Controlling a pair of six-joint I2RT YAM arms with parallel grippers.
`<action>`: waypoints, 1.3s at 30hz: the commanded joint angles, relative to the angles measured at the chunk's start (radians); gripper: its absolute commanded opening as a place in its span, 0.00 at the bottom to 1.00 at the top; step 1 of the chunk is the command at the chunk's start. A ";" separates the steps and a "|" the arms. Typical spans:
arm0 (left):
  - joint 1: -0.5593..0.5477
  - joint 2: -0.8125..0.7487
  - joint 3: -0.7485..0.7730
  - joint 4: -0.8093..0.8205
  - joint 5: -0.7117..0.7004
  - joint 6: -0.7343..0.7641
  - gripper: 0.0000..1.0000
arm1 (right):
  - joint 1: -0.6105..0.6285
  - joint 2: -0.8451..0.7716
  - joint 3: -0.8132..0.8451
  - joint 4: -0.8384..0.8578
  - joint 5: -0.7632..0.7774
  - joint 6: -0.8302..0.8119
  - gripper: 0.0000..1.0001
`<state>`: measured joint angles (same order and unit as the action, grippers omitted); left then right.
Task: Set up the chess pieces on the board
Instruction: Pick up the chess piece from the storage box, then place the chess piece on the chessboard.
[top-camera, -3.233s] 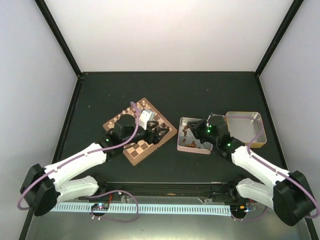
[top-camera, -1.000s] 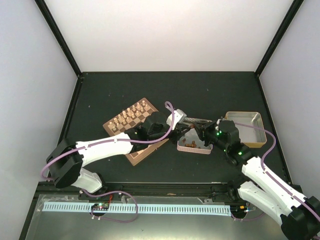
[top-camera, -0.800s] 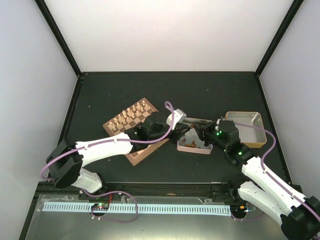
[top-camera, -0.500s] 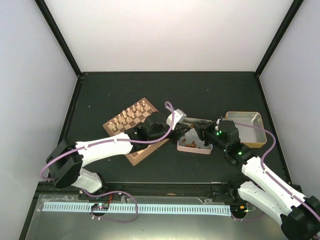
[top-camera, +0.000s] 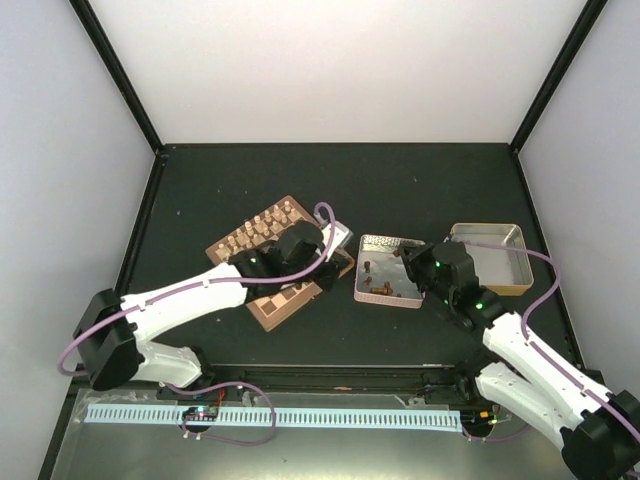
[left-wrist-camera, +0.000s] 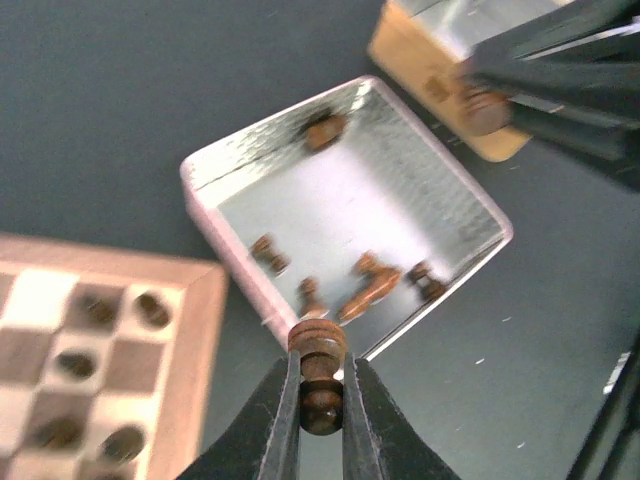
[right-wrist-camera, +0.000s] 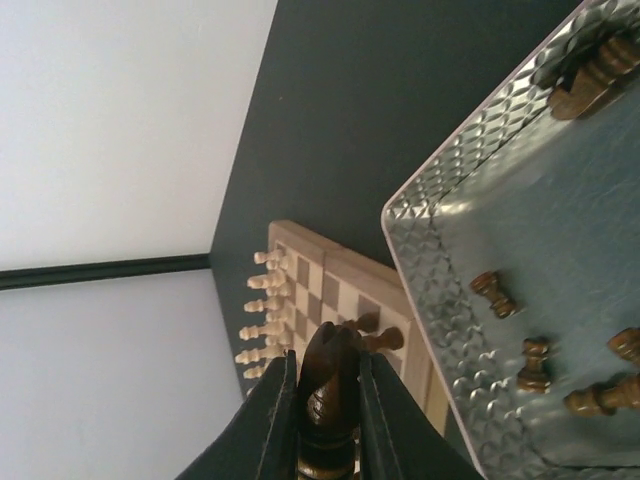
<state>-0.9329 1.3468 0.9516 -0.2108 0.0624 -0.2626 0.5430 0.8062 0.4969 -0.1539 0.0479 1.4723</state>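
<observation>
Though apart, grippers (left-wrist-camera: 321, 395) (right-wrist-camera: 325, 380) tight on chess pieces (left-wrist-camera: 318, 345) (right-wrist-camera: 331, 350)

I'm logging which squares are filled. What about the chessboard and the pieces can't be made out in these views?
Top view: the left arm covers several squares of the square wooden chessboard.
Left wrist view: the picture's edges cut off most of that board.
Top view: pieces in the silvery rectangular tin are too small to name.
Right wrist view: the right gripper hides the base of its dark brown piece.
</observation>
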 joint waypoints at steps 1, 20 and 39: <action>0.066 -0.058 0.066 -0.339 -0.093 0.006 0.02 | 0.000 0.004 -0.007 -0.029 0.082 -0.098 0.01; 0.403 0.108 0.182 -0.716 0.019 0.008 0.02 | -0.001 0.024 -0.030 -0.005 0.086 -0.146 0.02; 0.425 0.312 0.218 -0.689 0.167 0.029 0.01 | -0.008 0.004 -0.038 -0.006 0.089 -0.153 0.03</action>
<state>-0.5171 1.6459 1.1362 -0.8925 0.2031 -0.2447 0.5407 0.8215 0.4667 -0.1726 0.1059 1.3357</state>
